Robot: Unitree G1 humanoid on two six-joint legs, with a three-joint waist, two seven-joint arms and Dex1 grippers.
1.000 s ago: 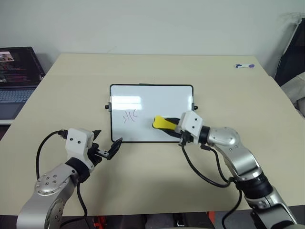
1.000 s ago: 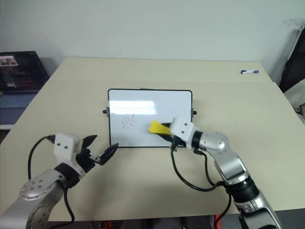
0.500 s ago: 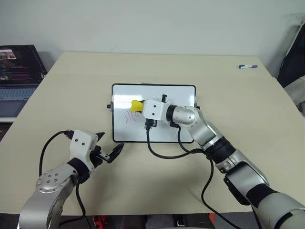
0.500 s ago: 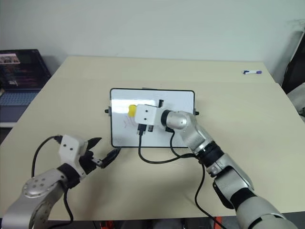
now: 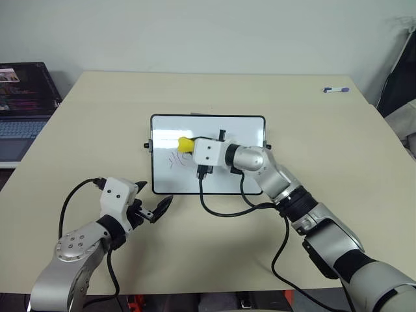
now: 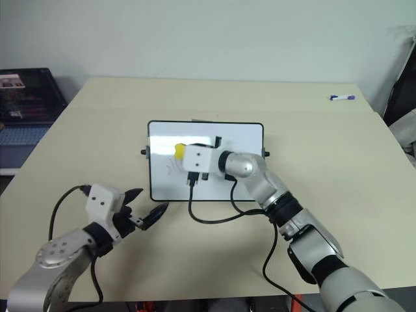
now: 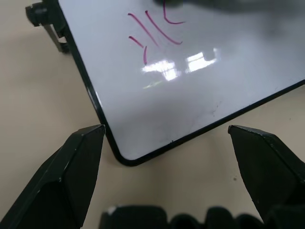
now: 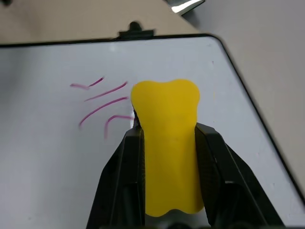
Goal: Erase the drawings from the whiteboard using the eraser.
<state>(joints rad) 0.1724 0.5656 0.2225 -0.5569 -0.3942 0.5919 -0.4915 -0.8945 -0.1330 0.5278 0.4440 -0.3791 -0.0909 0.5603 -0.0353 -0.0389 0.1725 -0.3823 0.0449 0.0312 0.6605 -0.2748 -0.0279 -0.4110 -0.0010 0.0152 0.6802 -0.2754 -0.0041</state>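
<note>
Under the eraser [image 8: 166,143], drawings [image 8: 102,102] part-hidden.

pale beige table [image 5: 325,149] against a plain white wall [image 5: 214,32], an open laptop [image 5: 23,97] at the left

My black fingers [image 8: 121,186] look like matt hard plastic, clamped on the eraser [image 8: 167,138], whose yellow top is smooth and faintly satiny. The whiteboard [image 7: 190,86] is glossy enough to mirror the ceiling lights, inside a thin shiny black frame. The table [image 5: 273,97] under it is smooth, matt and pale beige.
</note>
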